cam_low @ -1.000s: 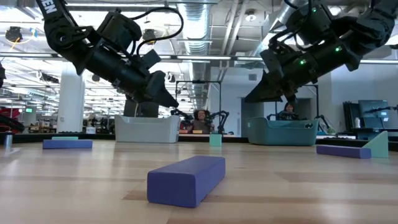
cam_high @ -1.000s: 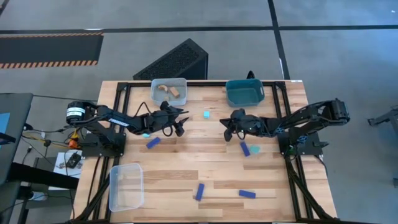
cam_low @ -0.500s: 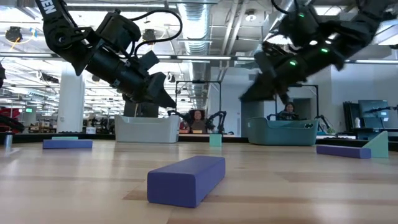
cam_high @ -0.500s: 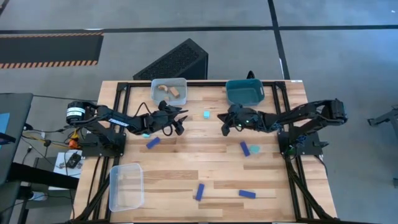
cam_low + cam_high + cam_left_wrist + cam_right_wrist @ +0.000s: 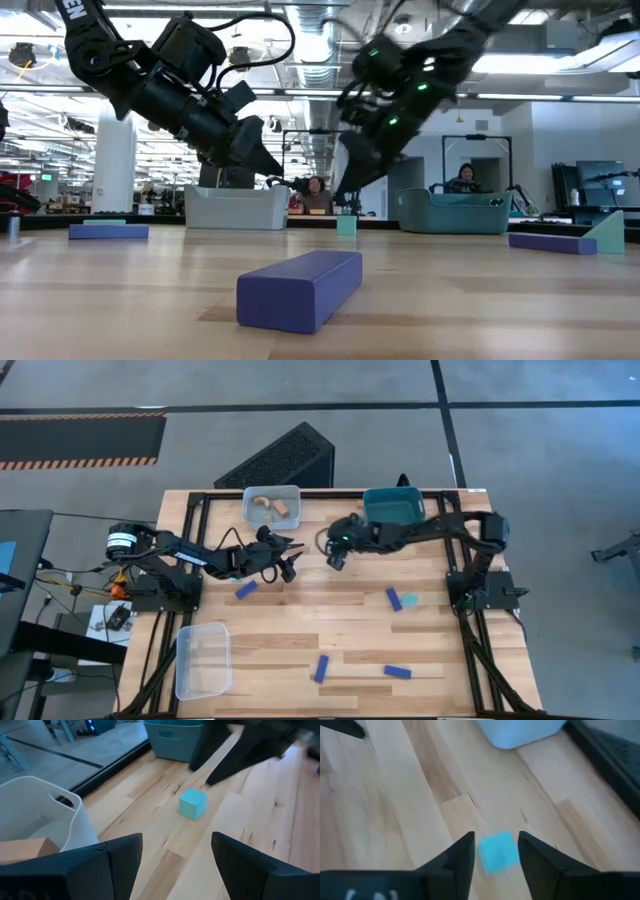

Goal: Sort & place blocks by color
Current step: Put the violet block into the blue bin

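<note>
The counter (image 5: 300, 620) is showing pale, matt planked wood; the cyan cube (image 5: 193, 803) is looking smooth and matt, the clear bin (image 5: 203, 658) glossy plastic, the right claw (image 5: 494, 851) matt black.

Two black jointed arms, looped black cables, green lights on the right.

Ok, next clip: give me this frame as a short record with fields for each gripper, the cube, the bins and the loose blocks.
right gripper: open, above the cyan cube, nothing gripped yet
left gripper: open, empty, waiting left of the cube
clear bin: holds tan wooden pieces
teal bin: far edge, contents not visible
second clear bin: near left
dark blue bars: four loose on the table
</note>
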`<state>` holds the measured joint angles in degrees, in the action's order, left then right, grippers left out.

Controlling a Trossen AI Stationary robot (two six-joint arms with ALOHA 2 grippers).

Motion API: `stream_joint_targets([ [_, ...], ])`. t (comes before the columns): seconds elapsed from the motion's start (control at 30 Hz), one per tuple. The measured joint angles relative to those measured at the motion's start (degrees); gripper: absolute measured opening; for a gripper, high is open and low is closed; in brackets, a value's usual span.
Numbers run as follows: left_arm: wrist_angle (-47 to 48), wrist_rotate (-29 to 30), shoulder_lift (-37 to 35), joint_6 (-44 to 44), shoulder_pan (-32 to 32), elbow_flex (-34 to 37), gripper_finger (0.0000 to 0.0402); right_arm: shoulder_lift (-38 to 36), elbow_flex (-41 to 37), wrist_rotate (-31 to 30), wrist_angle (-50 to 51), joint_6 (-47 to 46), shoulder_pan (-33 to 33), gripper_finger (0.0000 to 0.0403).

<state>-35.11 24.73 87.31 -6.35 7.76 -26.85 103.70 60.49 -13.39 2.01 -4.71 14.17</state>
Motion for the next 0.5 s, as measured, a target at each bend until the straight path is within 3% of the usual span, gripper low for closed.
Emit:
stream_joint_targets([
  [0.27, -0.26, 0.23, 0.0, 1.09, -0.01, 0.02, 0.0228, 6.63, 7.36, 7.45, 8.68, 3.79, 1.96, 0.0228],
  [0.5, -0.03, 1.07, 0.0, 1.12, -0.03, 0.0, 0.0228, 8.27, 7.6, 7.31, 8.78, 3.72, 2.84, 0.0229],
])
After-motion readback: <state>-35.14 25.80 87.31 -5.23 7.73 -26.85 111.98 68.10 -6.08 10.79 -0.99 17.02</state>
